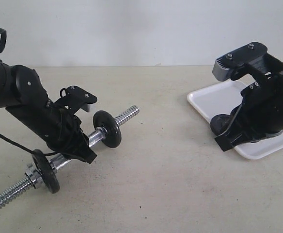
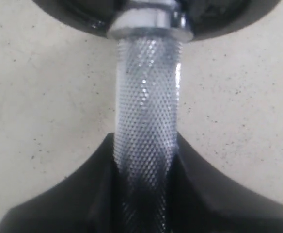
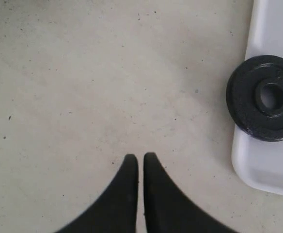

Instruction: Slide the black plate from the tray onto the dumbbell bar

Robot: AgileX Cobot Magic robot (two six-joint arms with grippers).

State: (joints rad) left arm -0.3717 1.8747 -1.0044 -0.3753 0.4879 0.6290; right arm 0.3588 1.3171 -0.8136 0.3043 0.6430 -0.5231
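One dumbbell bar point(image 1: 126, 115), left. Two black discs on it: far point(image 1: 107, 128), near point(image 1: 45, 171). One chrome star nut point(image 1: 32, 175). One loose black plate point(image 3: 248, 102). One white tray point(image 1: 214, 97), right. Two grippers: left gripper point(image 2: 145, 141), right gripper point(image 3: 140, 158).

Bright, soft light; faint shadows lower left in the exterior view (the dumbbell bar point(image 2: 146, 97) glints, blurry up close).

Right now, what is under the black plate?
The black plate lies flat on the white tray, at its rim. The tray patch directly beneath is covered.
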